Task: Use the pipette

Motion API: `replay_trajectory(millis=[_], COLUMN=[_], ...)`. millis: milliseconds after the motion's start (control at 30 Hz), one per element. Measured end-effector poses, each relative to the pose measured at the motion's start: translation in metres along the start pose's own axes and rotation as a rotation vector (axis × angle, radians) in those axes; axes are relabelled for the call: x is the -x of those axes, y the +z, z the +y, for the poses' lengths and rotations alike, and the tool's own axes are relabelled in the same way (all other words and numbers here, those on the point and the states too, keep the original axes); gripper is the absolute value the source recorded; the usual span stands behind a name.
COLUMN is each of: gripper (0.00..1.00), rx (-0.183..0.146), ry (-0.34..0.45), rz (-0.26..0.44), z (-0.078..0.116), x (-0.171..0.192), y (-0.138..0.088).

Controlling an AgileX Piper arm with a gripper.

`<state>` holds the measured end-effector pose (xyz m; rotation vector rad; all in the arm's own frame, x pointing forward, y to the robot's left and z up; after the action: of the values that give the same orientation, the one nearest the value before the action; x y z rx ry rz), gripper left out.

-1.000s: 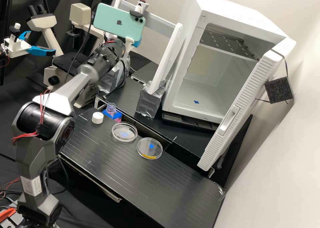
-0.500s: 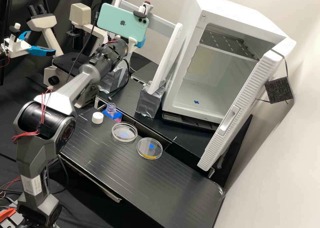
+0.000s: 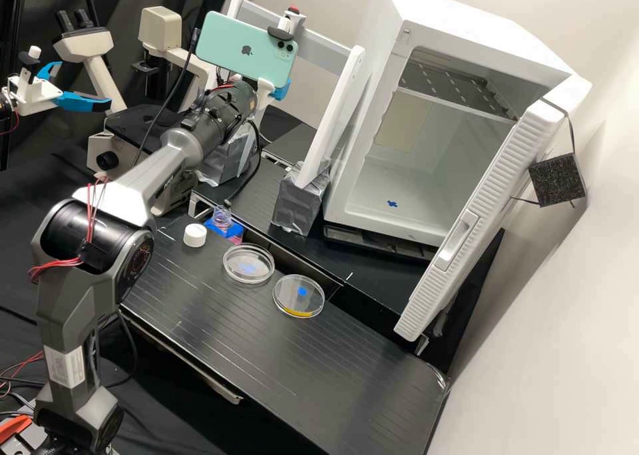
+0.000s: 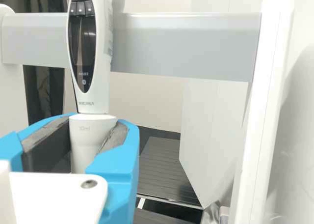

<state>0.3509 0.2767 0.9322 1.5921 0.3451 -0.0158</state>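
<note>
Because the gripper (image 4: 94,138) is closed around the lower barrel (image 4: 87,129) of the pipette (image 4: 101,81), the tool is held upright, in front of the grey rail (image 4: 186,47). It is probably light, with a stiff and rather slippery plastic shell. This low hold may let the heavier top tilt, so the robot should grip firmly, but gently, and keep the fragile lower end from knocks.

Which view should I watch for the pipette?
The wrist view: the pipette is upright there, buttons and dark panel facing the camera, its lower body gripped in the claw. The high view shows its red-tipped top by an upper corner of the phone.
</note>
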Motion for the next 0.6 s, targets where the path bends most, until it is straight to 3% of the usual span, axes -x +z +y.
replay_trajectory(millis=[467, 600], gripper=[0.0, 0.0], rx=[-0.003, -0.019], ry=[-0.023, -0.018], rz=[-0.02, -0.023], z=[-0.008, -0.009], x=[-0.012, -0.015], y=[0.01, 0.011])
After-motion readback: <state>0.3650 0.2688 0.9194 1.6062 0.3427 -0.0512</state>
